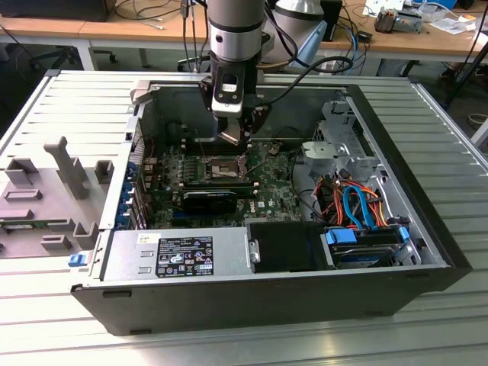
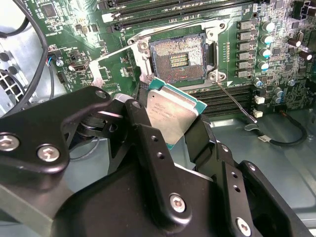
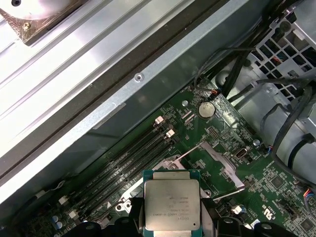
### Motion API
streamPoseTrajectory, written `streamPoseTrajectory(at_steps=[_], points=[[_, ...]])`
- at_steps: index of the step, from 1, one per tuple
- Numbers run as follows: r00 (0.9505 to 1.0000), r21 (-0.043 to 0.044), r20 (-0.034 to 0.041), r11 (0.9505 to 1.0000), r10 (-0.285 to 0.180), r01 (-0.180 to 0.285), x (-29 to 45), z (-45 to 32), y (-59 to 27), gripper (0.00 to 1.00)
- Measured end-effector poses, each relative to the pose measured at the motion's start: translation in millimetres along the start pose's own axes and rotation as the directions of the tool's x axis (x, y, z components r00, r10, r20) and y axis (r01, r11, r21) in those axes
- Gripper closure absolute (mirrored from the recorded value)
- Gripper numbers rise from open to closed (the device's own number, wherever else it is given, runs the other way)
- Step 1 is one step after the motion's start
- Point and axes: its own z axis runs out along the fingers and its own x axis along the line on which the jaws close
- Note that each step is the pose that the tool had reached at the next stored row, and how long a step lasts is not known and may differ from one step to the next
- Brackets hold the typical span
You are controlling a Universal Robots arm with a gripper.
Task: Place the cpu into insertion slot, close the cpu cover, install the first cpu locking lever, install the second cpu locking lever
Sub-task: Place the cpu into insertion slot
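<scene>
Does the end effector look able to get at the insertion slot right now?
Probably yes: the end effector holds the cpu close to the insertion slot, whose cpu cover stands open, pin field bare.

1. This is a robotics lab or electronics workshop, not a home.
2. The work surface is a ribbed silver aluminium table (image 1: 450, 152). On it an open black metal desktop computer case (image 1: 267, 305) lies on its side, with its green motherboard (image 1: 274, 191) exposed.
3. A silver-and-black robot arm (image 1: 236, 30) hangs over the case, and its black gripper (image 1: 231, 137) grips a square silvery-topped cpu (image 3: 172, 200).
4. Grey plastic fixture blocks (image 1: 65, 164) stand on the table at the exterior view's left.
5. At the far side, long wooden benches (image 1: 137, 30) carry loose cables (image 1: 145, 11) and small electronics (image 1: 396, 19).
</scene>
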Motion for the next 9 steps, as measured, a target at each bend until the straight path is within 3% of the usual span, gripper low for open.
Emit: streamPoseTrajectory(at_steps=[9], points=[[1.0, -0.0002, 0.0006, 1.0, 0.007, -0.007, 0.0, 0.2, 0.0, 0.46]])
